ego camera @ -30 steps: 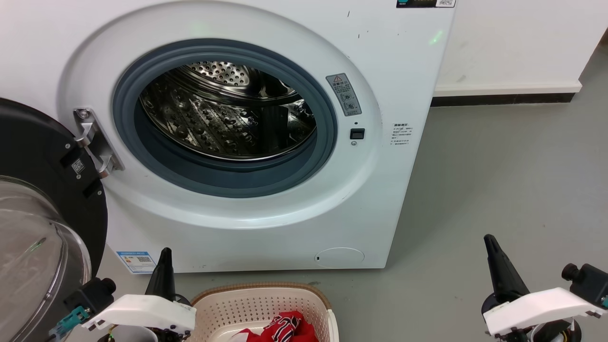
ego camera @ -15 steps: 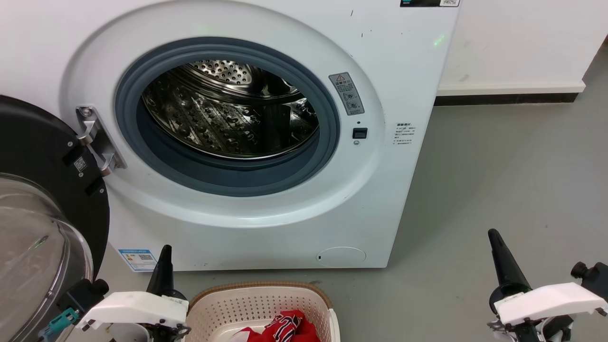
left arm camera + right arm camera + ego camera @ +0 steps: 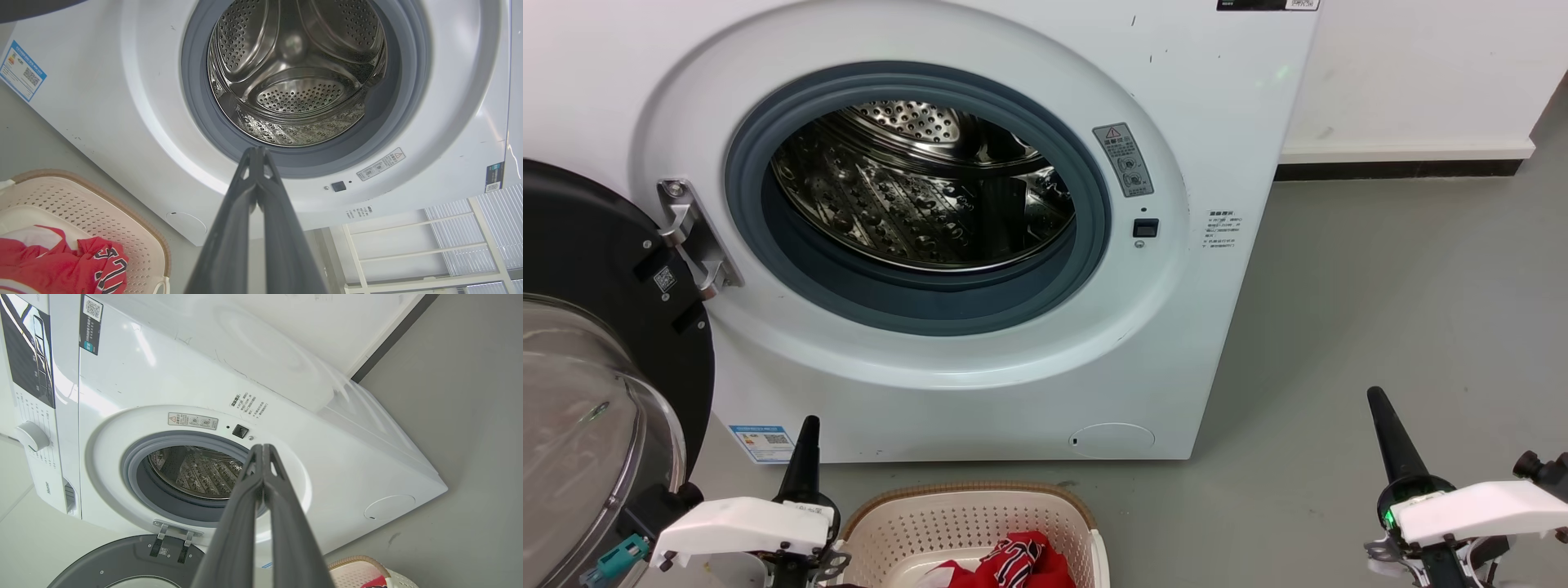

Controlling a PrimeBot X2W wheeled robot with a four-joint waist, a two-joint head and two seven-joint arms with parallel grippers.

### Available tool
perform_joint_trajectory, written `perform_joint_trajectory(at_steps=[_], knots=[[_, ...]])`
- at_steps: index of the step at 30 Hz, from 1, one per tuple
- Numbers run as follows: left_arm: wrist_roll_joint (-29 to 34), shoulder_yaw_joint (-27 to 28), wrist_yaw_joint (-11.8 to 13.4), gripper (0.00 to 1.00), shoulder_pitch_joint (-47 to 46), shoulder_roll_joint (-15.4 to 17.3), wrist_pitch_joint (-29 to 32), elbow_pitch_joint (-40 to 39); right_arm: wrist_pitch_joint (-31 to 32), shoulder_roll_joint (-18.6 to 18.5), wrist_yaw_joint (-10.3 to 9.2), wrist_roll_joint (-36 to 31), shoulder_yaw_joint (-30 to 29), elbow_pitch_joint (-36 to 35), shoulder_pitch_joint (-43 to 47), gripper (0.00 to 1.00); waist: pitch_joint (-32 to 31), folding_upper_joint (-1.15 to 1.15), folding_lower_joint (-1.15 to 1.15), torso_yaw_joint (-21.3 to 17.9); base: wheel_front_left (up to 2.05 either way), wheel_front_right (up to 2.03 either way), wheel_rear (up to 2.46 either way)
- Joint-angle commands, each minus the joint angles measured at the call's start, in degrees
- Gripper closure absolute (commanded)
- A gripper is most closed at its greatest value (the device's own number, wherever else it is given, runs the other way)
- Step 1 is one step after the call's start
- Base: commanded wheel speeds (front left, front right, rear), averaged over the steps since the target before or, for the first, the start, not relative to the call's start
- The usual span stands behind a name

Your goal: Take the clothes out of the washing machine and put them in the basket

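The white washing machine (image 3: 980,384) stands ahead with its door (image 3: 596,392) swung open to the left; its steel drum (image 3: 915,204) looks bare, as it does in the left wrist view (image 3: 298,73). Red clothes (image 3: 1013,565) with striped lettering lie in the cream basket (image 3: 964,514) on the floor at the bottom centre, also seen low left in the left wrist view (image 3: 61,265). My left gripper (image 3: 809,429) is shut with nothing in it, just left of the basket. My right gripper (image 3: 1376,400) is shut and holds nothing, over the floor at the far right.
Grey floor (image 3: 1380,310) stretches to the right of the machine up to a white wall with a dark skirting (image 3: 1396,170). A white shelf frame (image 3: 429,245) shows in the left wrist view beyond the machine.
The head camera has shifted slightly, so the machine sits a little further right in the picture. Both grippers stay shut and low; the right one has drifted a little right.
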Motion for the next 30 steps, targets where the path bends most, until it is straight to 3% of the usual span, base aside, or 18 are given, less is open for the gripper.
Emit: perform_joint_trajectory(at_steps=[1,30], knots=[[-1.6,0.3,-0.4,1.00,-1.5,0.1,0.4,-0.7,0.4,-0.4,-0.01,1.9,-0.2,-0.1,-1.2,1.00,0.0,0.00,0.00,0.0,0.00,0.00,0.00],[-16.6,1.8,-1.9,1.00,-2.1,-0.5,4.2,-0.8,2.5,-0.2,-0.02,17.7,-1.7,2.1,-3.0,1.00,0.4,0.00,0.00,0.7,0.00,0.00,0.00]])
